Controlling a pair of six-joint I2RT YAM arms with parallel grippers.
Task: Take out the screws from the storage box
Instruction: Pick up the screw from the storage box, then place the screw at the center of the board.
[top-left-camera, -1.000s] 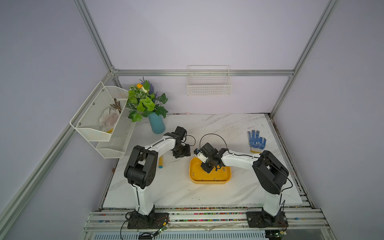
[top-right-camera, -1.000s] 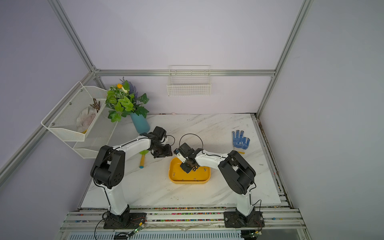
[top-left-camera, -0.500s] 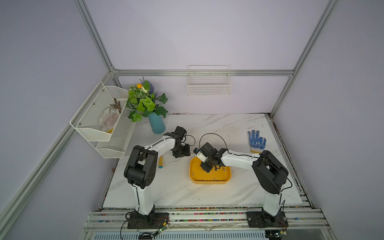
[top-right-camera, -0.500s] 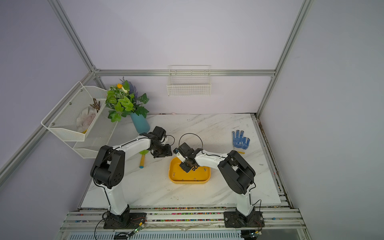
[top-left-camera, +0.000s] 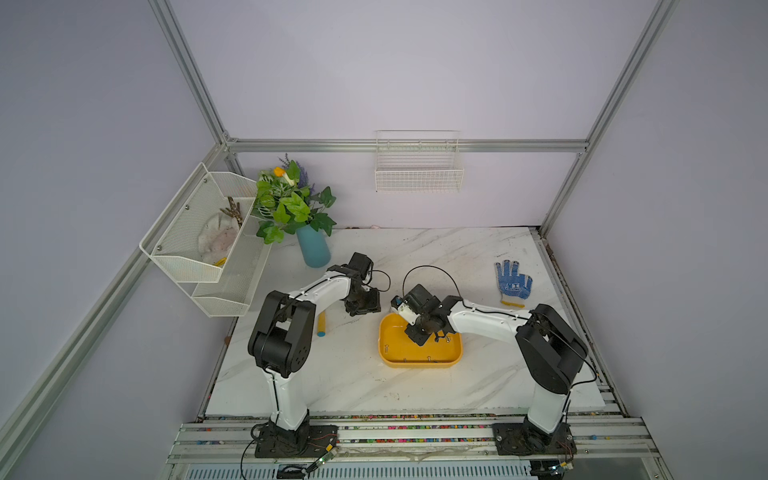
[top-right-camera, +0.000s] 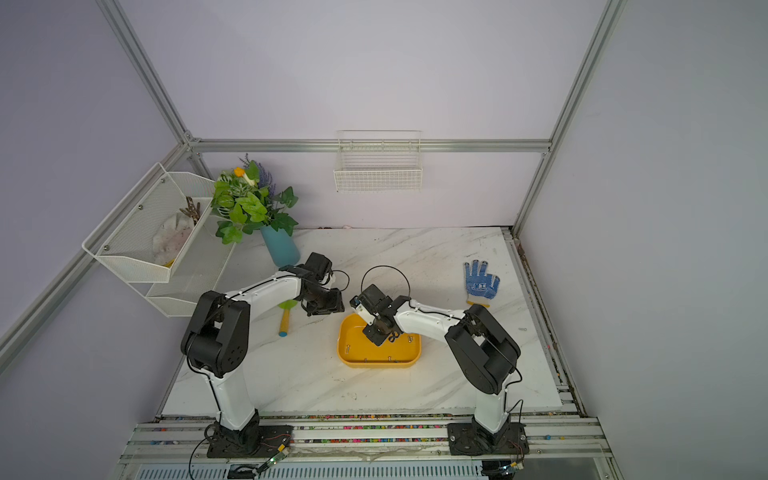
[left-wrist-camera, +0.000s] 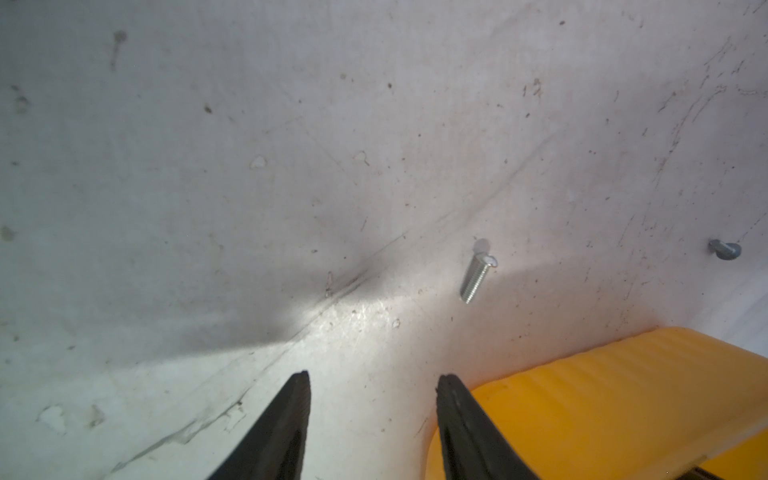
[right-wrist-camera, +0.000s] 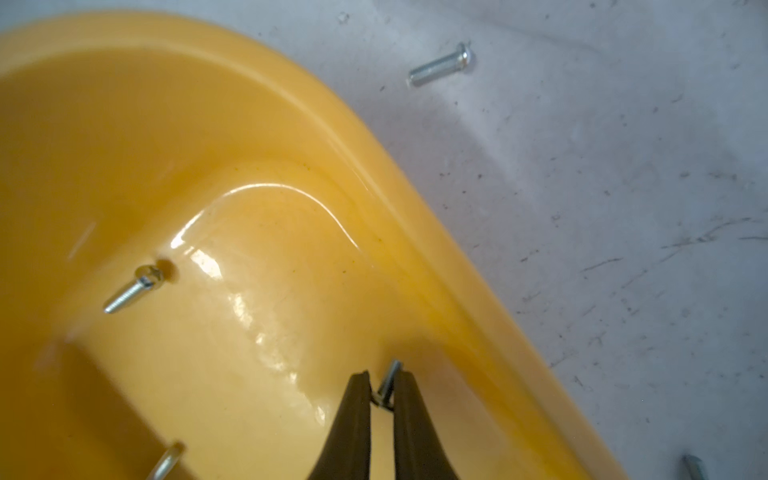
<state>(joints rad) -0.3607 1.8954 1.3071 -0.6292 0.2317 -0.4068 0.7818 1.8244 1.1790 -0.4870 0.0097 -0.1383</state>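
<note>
The yellow storage box (top-left-camera: 419, 364) (top-right-camera: 376, 364) lies mid-table. My right gripper (right-wrist-camera: 383, 376) is down inside it (top-left-camera: 419, 336), shut on a small silvery screw (right-wrist-camera: 389, 384) that stands between the tips. More screws lie on the box floor (right-wrist-camera: 133, 291) (right-wrist-camera: 166, 463) (top-left-camera: 386, 345). Two screws rest on the marble outside the box's rim (right-wrist-camera: 440, 64) (right-wrist-camera: 694, 467). My left gripper (left-wrist-camera: 374, 376) (top-left-camera: 365, 305) hovers open and empty just off the box's far-left corner (left-wrist-camera: 602, 395). Beyond its tips lie two screws (left-wrist-camera: 478, 278) (left-wrist-camera: 725, 250) on the table.
A blue dotted glove (top-left-camera: 513, 282) lies at the right. A teal vase with greenery (top-left-camera: 313, 249) stands at the back left, beside white mesh baskets (top-left-camera: 199, 241). A yellow-handled tool (top-left-camera: 321, 324) lies under the left arm. A wire basket (top-left-camera: 419, 170) hangs on the back wall.
The right gripper's jaws have drawn together onto a screw inside the box. The left arm has stayed where it was.
</note>
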